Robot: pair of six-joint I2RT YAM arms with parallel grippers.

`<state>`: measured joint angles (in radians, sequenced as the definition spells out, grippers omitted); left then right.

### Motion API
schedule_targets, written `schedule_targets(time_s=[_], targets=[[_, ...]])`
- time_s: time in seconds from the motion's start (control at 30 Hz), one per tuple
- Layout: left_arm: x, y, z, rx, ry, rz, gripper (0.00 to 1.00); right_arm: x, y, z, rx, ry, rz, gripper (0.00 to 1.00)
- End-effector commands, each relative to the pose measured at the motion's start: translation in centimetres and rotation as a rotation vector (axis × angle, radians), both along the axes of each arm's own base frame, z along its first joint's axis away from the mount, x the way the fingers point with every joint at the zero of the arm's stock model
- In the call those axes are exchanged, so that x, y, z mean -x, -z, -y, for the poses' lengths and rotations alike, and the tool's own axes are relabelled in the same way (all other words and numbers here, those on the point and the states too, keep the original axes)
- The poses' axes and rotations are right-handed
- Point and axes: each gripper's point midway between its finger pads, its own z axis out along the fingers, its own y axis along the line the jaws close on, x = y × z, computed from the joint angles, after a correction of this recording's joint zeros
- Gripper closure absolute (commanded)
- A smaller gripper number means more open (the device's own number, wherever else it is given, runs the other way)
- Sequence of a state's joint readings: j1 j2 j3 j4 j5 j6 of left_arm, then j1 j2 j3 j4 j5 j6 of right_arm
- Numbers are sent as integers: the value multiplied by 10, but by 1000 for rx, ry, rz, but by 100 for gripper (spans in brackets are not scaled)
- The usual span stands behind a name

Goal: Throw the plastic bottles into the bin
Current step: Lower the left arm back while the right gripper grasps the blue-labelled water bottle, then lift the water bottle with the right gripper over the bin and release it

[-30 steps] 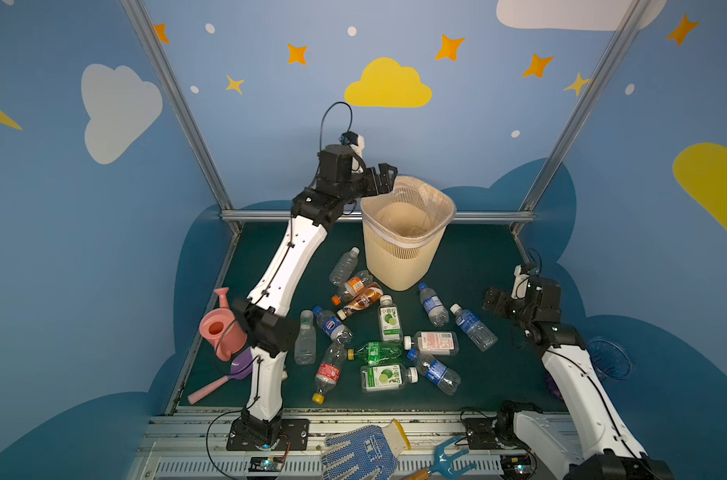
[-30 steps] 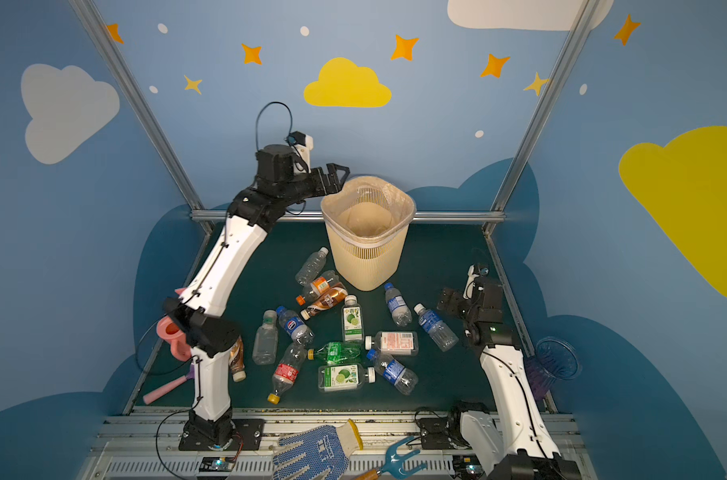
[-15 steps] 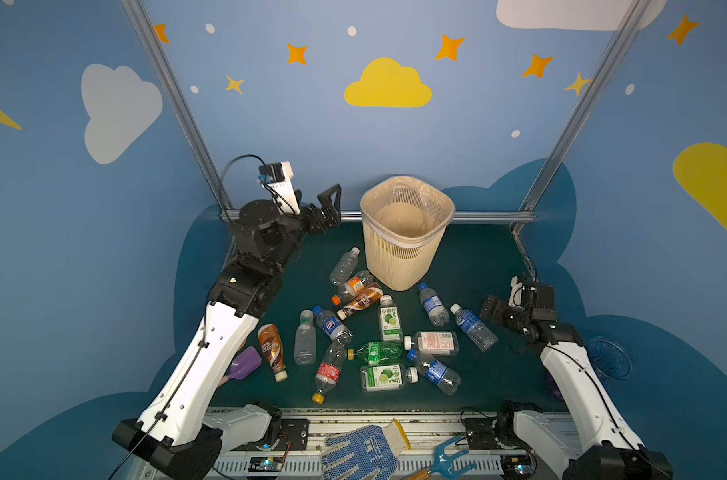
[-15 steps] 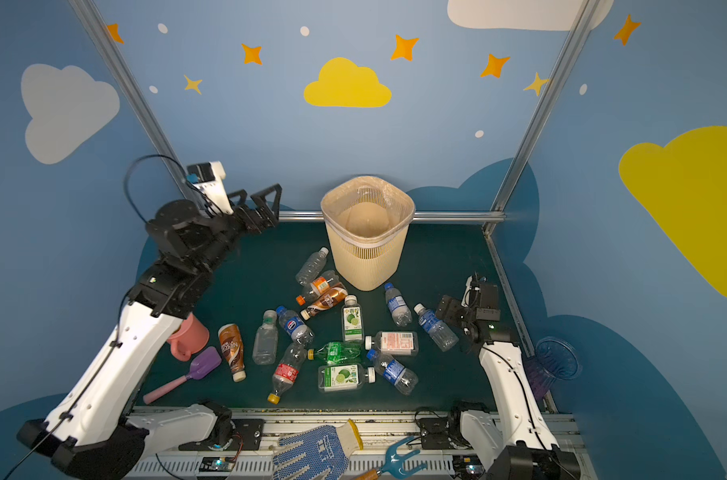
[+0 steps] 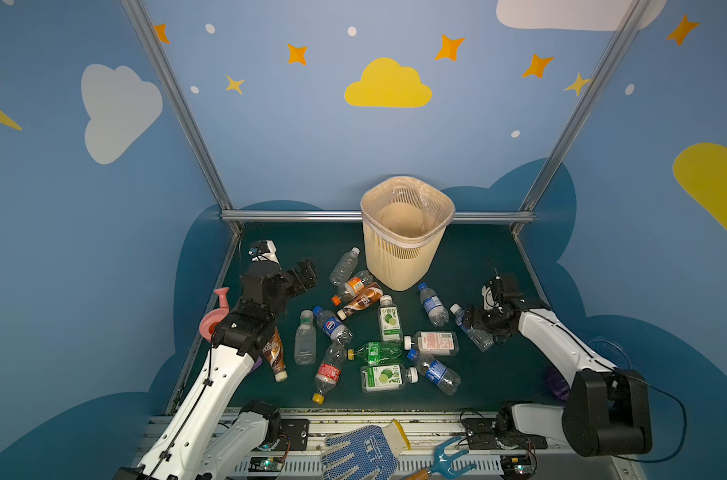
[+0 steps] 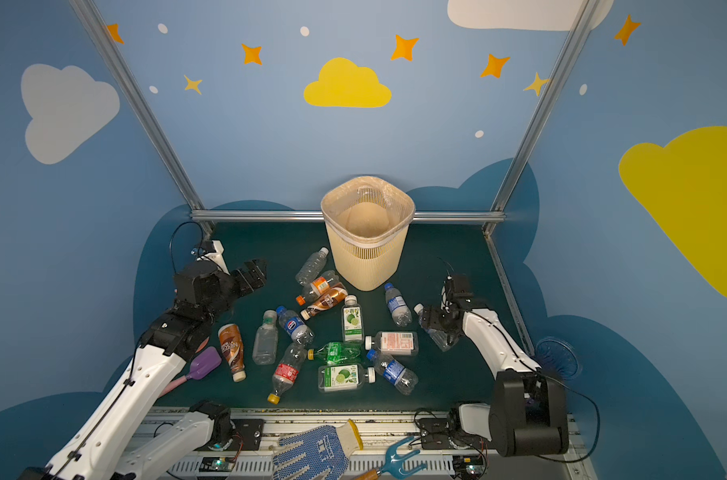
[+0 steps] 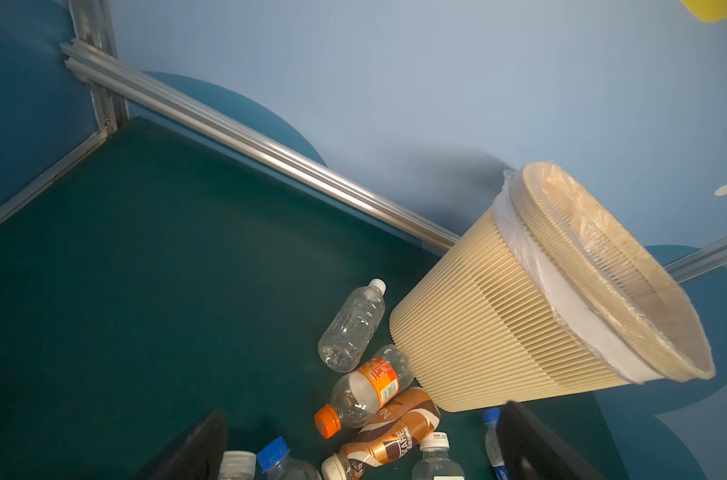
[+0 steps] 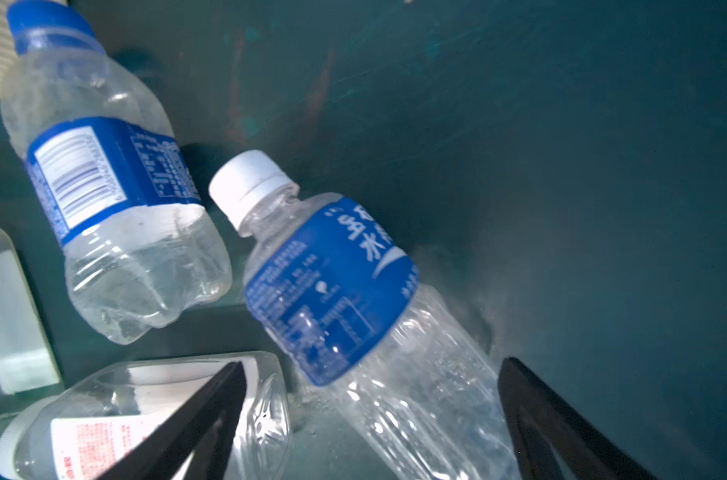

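We hold our white-and-black left arm (image 5: 212, 386) raised from the front-left corner of the table (image 5: 499, 386), its black left gripper (image 5: 309, 274) spread wide. Our white-and-black right arm (image 5: 561, 345) lies low along the right edge, its black right gripper (image 5: 478, 325) parted and tilted down.

White arm links (image 5: 212, 386), black joints (image 5: 602, 411) and fingers (image 7: 195, 449); thin black cables (image 5: 684, 419); white wrist camera (image 5: 270, 249)

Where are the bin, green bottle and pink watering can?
bin (image 5: 399, 266): in a top view, slatted wall.
green bottle (image 5: 378, 352): in a top view, mid body.
pink watering can (image 5: 210, 326): in a top view, round body.
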<state>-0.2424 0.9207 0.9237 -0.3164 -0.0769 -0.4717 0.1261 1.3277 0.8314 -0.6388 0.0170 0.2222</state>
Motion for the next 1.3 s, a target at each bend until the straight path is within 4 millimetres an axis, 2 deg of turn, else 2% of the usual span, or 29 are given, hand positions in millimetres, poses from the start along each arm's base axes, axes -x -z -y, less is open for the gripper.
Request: schedule_targets(time_s=[0.0, 0.37, 0.5, 0.9, 1.03, 1.1, 1.13, 1.23, 1.27], targets=[[0, 7, -6, 33, -23, -25, 0, 5, 3, 10, 113, -54, -82, 12], [0, 16, -15, 36, -42, -54, 0, -3, 18, 8, 193, -139, -164, 16], [1, 18, -18, 33, -48, -61, 0, -5, 24, 11, 230, -158, -205, 23], [4, 27, -28, 25, -90, -91, 0, -16, 41, 10, 250, -181, -277, 28], [7, 33, -34, 23, -115, -112, 0, -20, 45, 4, 226, -186, -276, 39], [9, 38, -38, 28, -136, -123, 0, -26, 40, -1, 197, -180, -253, 47], [10, 40, -40, 32, -148, -130, 0, -29, 36, -3, 180, -178, -236, 48], [12, 50, -47, 66, -191, -147, 0, -48, 5, -9, 119, -161, -132, 49], [12, 54, -49, 78, -202, -155, 0, -56, -12, -11, 91, -154, -79, 49]])
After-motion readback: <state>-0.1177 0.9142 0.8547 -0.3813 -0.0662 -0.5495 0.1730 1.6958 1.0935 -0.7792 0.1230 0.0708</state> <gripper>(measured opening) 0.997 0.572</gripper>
